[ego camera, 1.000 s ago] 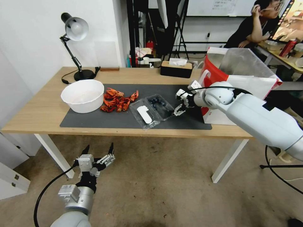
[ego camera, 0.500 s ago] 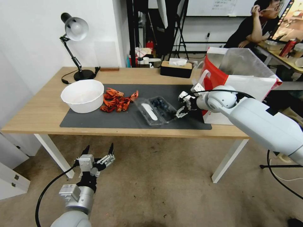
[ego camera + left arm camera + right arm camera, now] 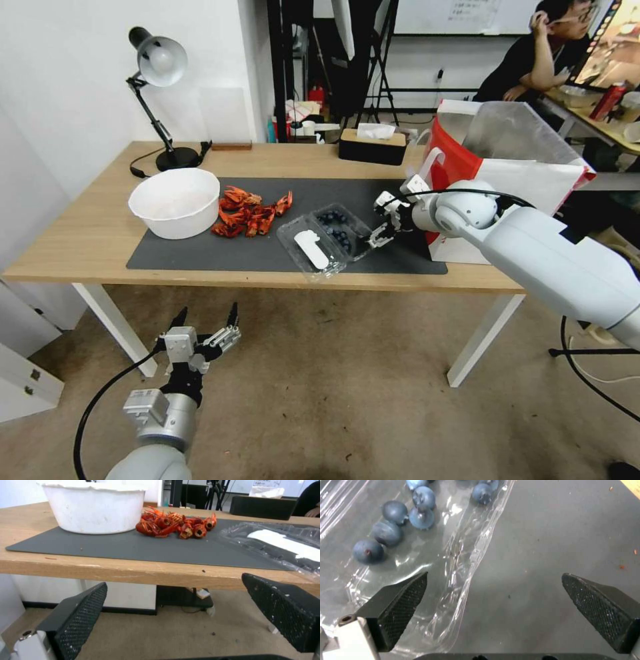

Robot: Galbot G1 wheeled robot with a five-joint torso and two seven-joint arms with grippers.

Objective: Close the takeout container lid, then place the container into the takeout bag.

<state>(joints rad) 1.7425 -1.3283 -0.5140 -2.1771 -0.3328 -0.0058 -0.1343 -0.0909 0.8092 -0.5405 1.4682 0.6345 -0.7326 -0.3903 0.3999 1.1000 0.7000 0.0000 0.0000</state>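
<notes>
The takeout container point(image 3: 325, 240) is seen lying open on the dark mat point(image 3: 200, 253), centre of the head view, w/ both halves flat. The lid point(image 3: 308, 250) w/ its white sticker point(image 3: 311, 248) is the half toward the lower left, its corner reaching the mat's front edge; the berry half is toward the upper right, w/ blueberries point(image 3: 395, 512) seen through the clear plastic in the upper left of the right wrist view.

The right end effector point(image 3: 381, 230) is placed just right of centre in the head view, low over the mat at the container's right rim. Its fingers are spread apart & nothing is gripped; in the right wrist view one finger point(image 3: 398, 610) is over the clear rim, the other over bare mat. Whether the plastic is touched can't be told.

The left end effector point(image 3: 203, 327) is held at lower left of the head view, below the tabletop point(image 3: 80, 240) edge & above the floor, fingers spread, nothing gripped.

The takeout bag point(image 3: 507, 167) stands upright at the right of the head view, on the tabletop beside the mat's right end, mouth open w/ foil lining shown.

A white bowl point(image 3: 175, 202) sits at the mat's left end, w/ red crayfish shells point(image 3: 250, 212) between it & the container. A black tissue box point(image 3: 372, 145) is set at the tabletop's back edge, a desk lamp point(image 3: 160, 100) at upper left.
</notes>
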